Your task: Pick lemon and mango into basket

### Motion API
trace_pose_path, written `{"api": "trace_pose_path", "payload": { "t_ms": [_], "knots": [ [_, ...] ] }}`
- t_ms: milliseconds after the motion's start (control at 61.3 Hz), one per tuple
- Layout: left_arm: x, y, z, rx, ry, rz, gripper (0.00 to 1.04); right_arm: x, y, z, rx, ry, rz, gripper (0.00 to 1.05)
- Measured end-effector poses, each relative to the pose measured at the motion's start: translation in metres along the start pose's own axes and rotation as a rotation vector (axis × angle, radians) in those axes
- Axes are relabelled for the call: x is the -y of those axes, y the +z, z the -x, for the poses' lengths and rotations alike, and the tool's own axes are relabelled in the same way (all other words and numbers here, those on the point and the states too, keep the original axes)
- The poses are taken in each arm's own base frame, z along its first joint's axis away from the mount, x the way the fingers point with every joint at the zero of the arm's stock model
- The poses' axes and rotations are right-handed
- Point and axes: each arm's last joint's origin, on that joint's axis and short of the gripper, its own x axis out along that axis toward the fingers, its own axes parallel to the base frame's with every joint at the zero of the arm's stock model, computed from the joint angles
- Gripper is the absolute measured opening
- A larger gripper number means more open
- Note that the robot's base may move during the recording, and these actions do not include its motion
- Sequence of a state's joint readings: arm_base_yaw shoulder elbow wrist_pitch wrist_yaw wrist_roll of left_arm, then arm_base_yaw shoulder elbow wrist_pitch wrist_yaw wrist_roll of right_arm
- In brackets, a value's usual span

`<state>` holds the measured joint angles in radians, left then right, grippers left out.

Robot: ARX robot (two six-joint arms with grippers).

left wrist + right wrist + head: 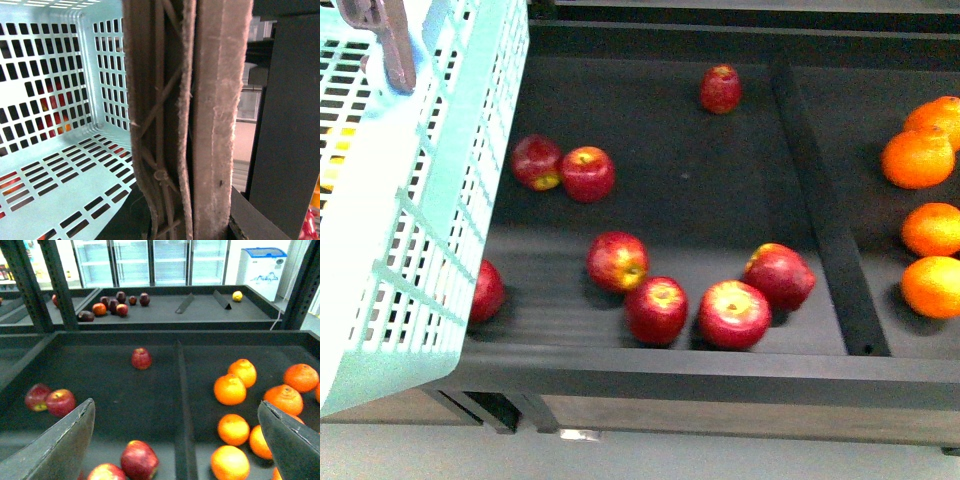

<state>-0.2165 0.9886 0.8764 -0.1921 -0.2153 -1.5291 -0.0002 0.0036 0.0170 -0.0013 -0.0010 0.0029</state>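
The aqua basket [430,230] hangs tilted at the left of the front view, its brownish-mauve handle [390,40] at the top. In the left wrist view the handle [165,125], bound with zip ties, fills the middle, and my left gripper [180,220] is shut on it above the basket's slotted floor [55,185]. My right gripper [175,450] stands open with nothing between its fingers [60,445], over the tray divider [181,405]. A small yellow fruit [237,296], perhaps the lemon, lies on a far shelf. The mango is out of view.
Several red apples [657,308] lie in the black tray [680,365] beside the basket. Mandarins [918,158] fill the compartment to the right, past the divider [825,215]. A yellow patch [340,145] shows through the basket's slots. Dark fruits [115,304] sit on the far shelf.
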Motion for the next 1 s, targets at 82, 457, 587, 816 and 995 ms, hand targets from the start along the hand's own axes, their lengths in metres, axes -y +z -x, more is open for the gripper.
{"api": "trace_pose_path", "payload": {
  "t_ms": [82,457,587,816,995],
  "knots": [
    [0.0,-0.0001,0.0,-0.003,0.0,0.002,0.19,0.0,0.0,0.0,0.0,0.0,0.0,0.96],
    [0.0,-0.0001,0.0,-0.005,0.0,0.002,0.19,0.0,0.0,0.0,0.0,-0.001,0.0,0.96],
    [0.0,-0.0001,0.0,-0.005,0.0,0.002,0.19,0.0,0.0001,0.0,0.001,0.0,0.0,0.96],
    [0.0,-0.0002,0.0,-0.005,0.0,0.003,0.19,0.0,0.0001,0.0001,0.001,0.0,0.0,0.96],
    [0.0001,-0.0001,0.0001,-0.005,-0.001,0.002,0.19,0.0,0.0002,0.0,0.002,-0.001,0.0,0.96]
  ]
}}
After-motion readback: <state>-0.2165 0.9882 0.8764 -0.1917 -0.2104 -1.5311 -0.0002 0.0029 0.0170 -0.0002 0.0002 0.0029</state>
